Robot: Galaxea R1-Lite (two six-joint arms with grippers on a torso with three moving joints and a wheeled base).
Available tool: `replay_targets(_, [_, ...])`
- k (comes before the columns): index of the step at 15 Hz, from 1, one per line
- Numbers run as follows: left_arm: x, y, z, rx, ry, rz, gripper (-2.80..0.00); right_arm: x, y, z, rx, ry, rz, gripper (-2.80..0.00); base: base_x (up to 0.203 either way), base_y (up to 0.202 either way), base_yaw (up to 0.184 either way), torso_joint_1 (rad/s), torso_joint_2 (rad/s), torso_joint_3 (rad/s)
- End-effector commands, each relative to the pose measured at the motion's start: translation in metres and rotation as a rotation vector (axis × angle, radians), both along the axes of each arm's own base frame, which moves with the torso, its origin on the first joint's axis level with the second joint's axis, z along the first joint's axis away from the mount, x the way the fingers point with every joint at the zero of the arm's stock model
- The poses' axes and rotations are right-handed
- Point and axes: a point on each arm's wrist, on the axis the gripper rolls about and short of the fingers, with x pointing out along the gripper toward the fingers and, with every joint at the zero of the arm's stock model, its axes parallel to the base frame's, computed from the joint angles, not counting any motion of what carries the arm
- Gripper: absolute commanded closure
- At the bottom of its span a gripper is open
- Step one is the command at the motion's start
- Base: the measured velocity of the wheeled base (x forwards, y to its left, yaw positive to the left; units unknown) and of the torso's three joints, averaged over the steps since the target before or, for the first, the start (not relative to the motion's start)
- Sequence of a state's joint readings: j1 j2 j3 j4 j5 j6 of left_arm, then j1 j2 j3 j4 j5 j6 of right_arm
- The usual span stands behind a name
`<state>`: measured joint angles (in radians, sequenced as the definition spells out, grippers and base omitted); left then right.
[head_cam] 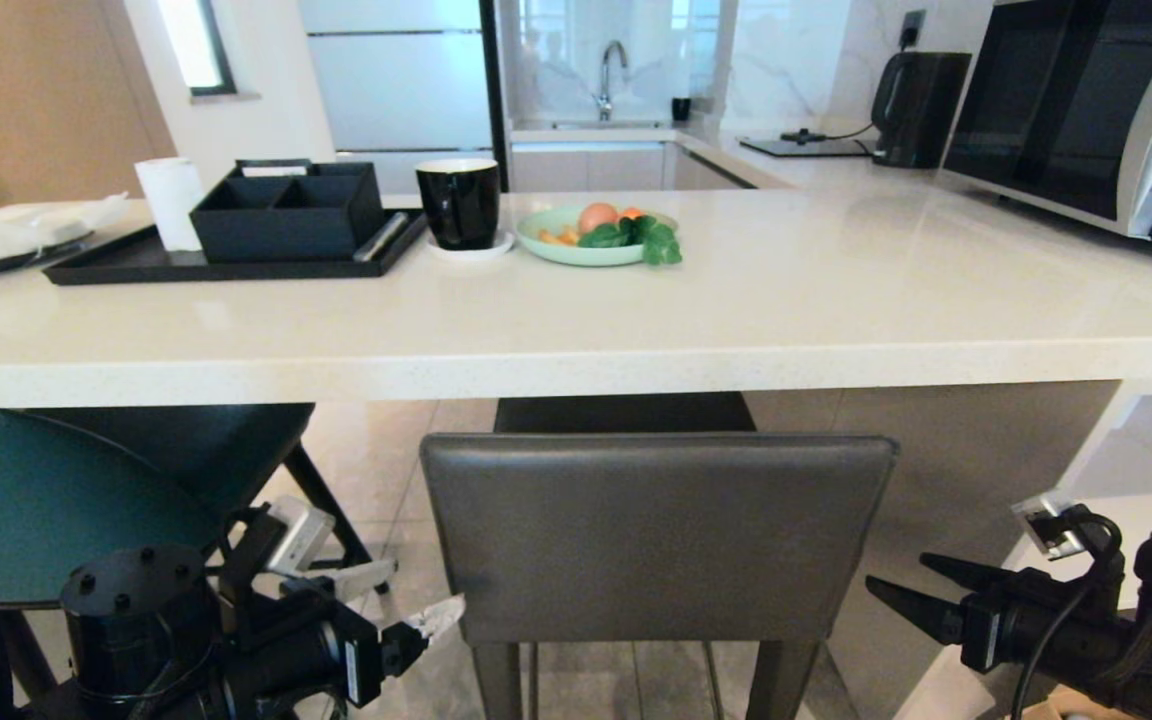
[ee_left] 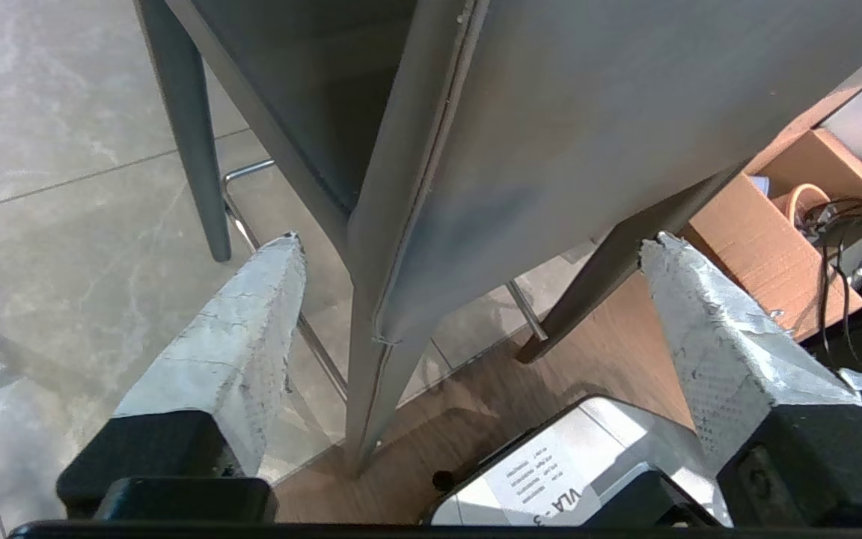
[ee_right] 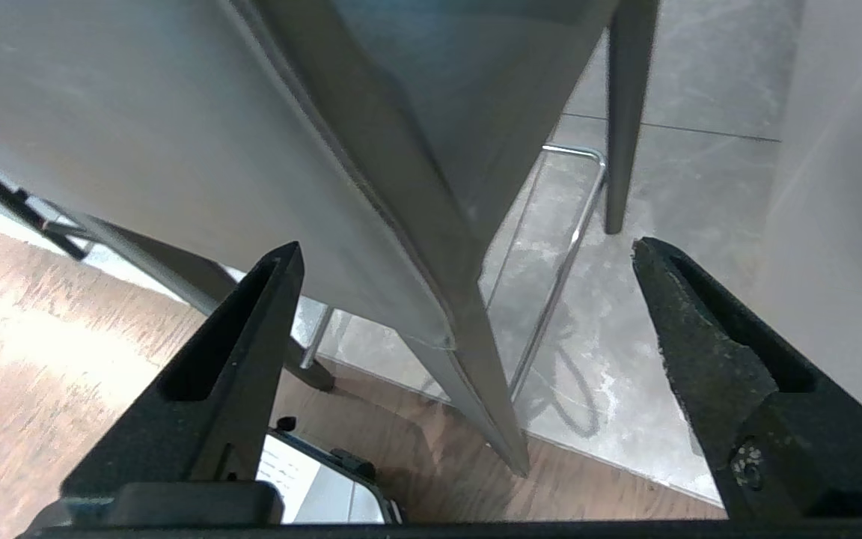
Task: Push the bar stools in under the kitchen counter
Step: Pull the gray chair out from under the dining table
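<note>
The dark grey bar stool [head_cam: 656, 530] stands in the middle, its seat under the white kitchen counter [head_cam: 576, 370] and its rectangular back just in front of the slab's edge. The teal bar stool [head_cam: 46, 500] is at the left, partly beneath the counter. My left gripper [head_cam: 401, 597] is low beside the grey back's left lower corner, open. My right gripper [head_cam: 901, 578] is off the back's right lower corner, open. In the left wrist view the grey stool [ee_left: 588, 112] shows beyond the spread left gripper [ee_left: 472, 239]. The right wrist view shows the stool [ee_right: 139, 112] beyond the right gripper [ee_right: 467, 245]. Neither holds anything.
On the counter are a black tray [head_cam: 136, 262] with an organiser, a black mug [head_cam: 458, 203], a green plate [head_cam: 586, 250] of produce and a microwave [head_cam: 1086, 110]. The counter's white side panel [head_cam: 986, 450] closes the right side. A cardboard box [ee_left: 783, 217] sits on the wood floor.
</note>
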<state>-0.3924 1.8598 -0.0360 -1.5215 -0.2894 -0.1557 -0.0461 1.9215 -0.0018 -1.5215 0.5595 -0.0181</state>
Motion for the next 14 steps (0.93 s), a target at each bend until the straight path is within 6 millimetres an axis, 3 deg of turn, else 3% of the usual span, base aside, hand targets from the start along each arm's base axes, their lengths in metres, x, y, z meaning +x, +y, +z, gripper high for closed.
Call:
replay_targets(1, [0.0007,-0.0007,0.003,-0.007,-0.02,-0.002,-2.8,-0.0008,-0.0013,0.0019,-0.002,-0.012,-0.008,-2.8,0.0,0.0,0.0,0.0,0.0,0.0])
replay_targets(14, [-0.0011,0.0001,0.0018,-0.004,-0.011,0.001,-2.8,-0.0005,-0.0023,0.002,-0.015,-0.013,-0.043,-2.8,0.0,0.0,0.0,0.0,0.0,0.0])
